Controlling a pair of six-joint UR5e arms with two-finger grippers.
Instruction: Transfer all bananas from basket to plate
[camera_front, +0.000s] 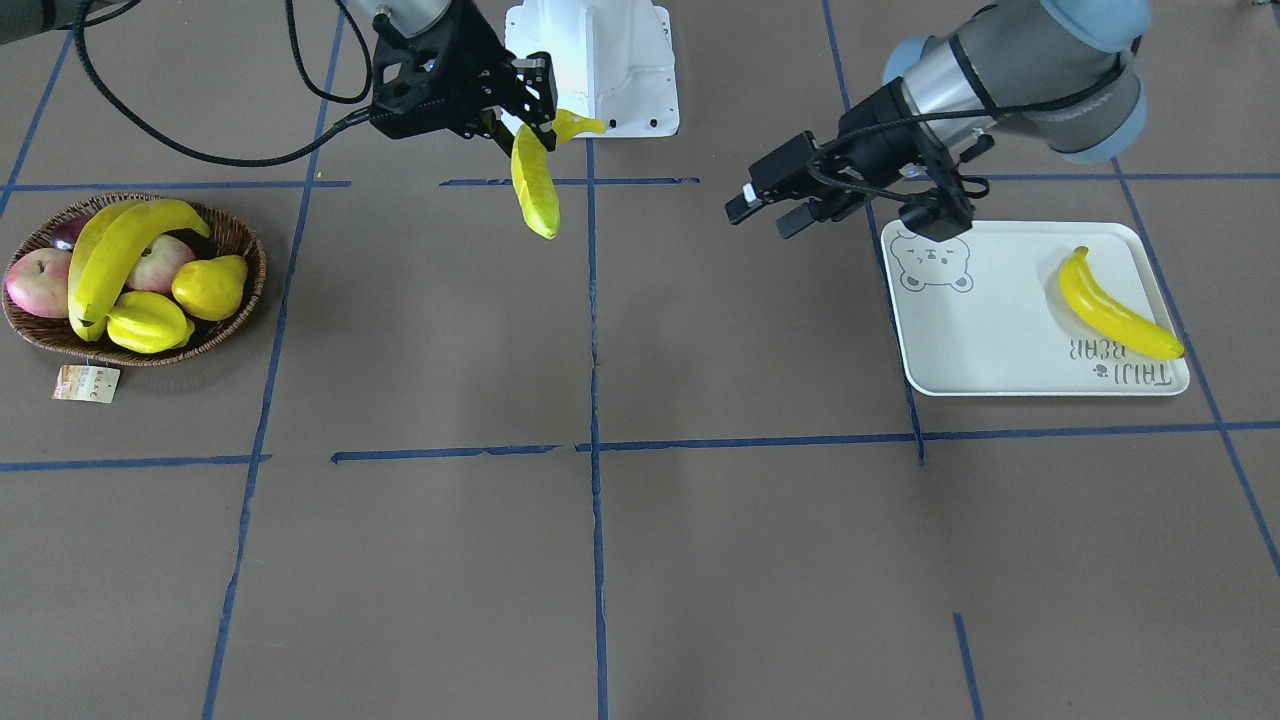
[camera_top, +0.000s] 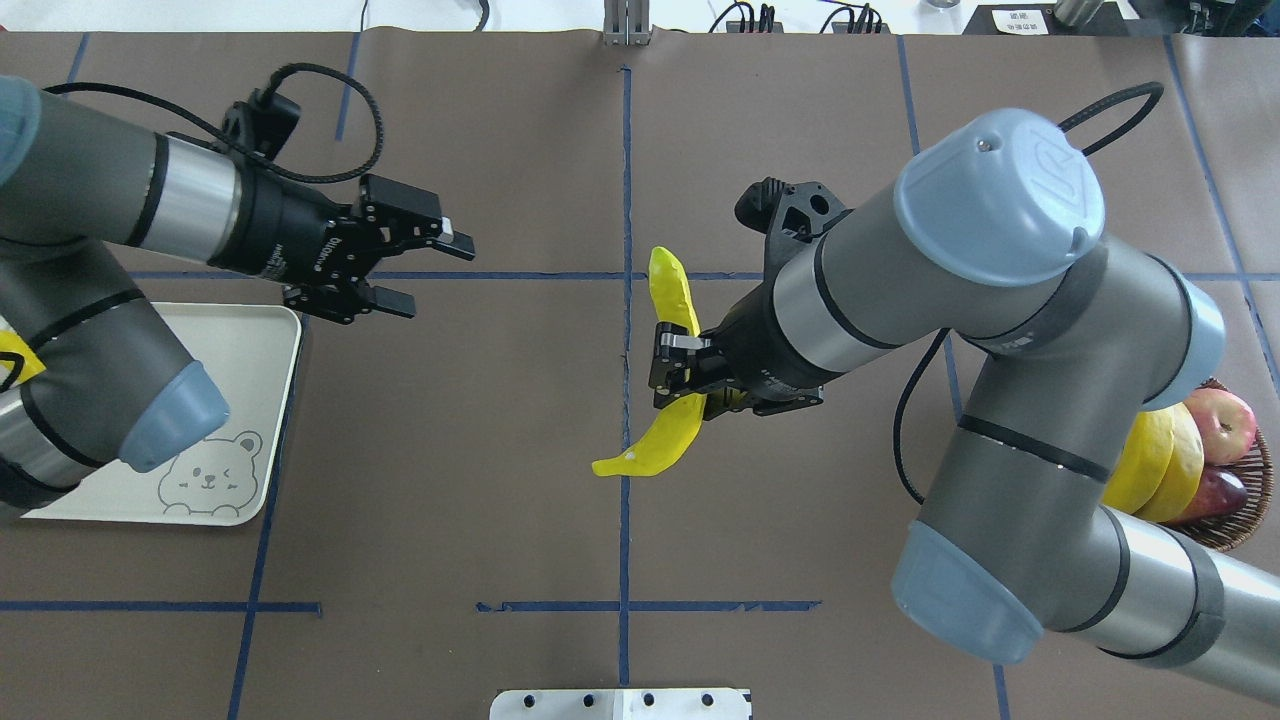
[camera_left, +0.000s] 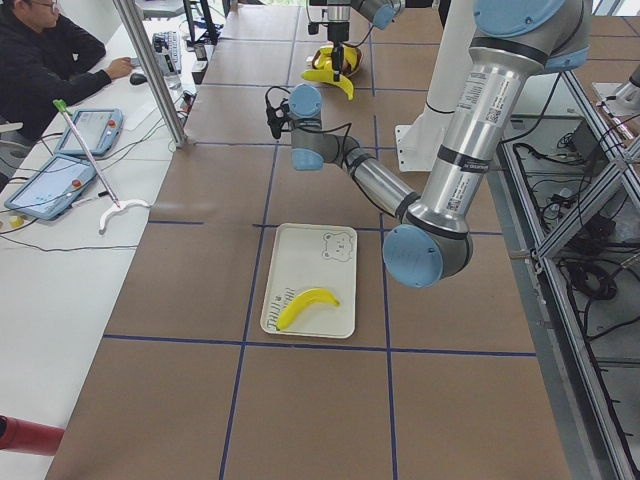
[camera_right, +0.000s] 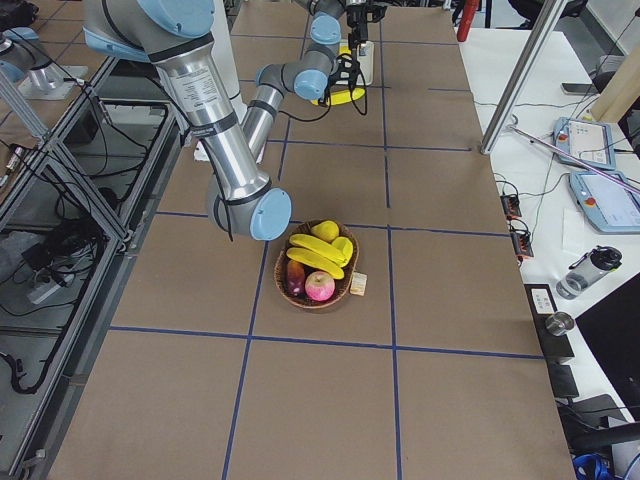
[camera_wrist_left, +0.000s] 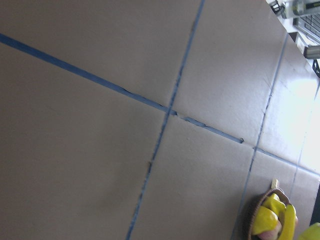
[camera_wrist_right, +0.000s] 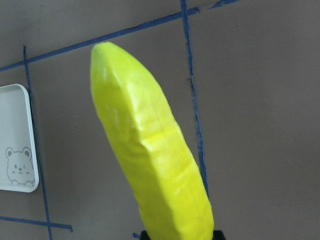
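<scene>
1. One banana (camera_front: 537, 190) is held in the air at the upper centre of the front-facing view. It is clamped around its middle by the right gripper (camera_front: 522, 125), and one free end hangs downward over the table's middle tape line.
2. A second banana (camera_front: 1112, 312) is seen lying on the plate (camera_front: 1000, 345) at the right of that view. Two more bananas (camera_front: 115, 255) lie in the basket (camera_front: 248, 262) at the far left, among apples, a pear and a starfruit.
3. The left gripper (camera_front: 770, 212) is held empty with its jaws apart, just beside the plate's bear corner and aimed toward the carried banana.
4. The step in hand is judged to be a mid-table hand-over, with one of four bananas delivered. A free end would need to be brought between the open fingers and gripped there before the right jaws are released.
5. "TAIJI BEAR" (camera_front: 1128, 364) can be read upside-down on the plate, opposite a bear-face drawing (camera_front: 932, 262). The print on the basket's paper tag (camera_front: 86, 383) is too small to be read.
</scene>
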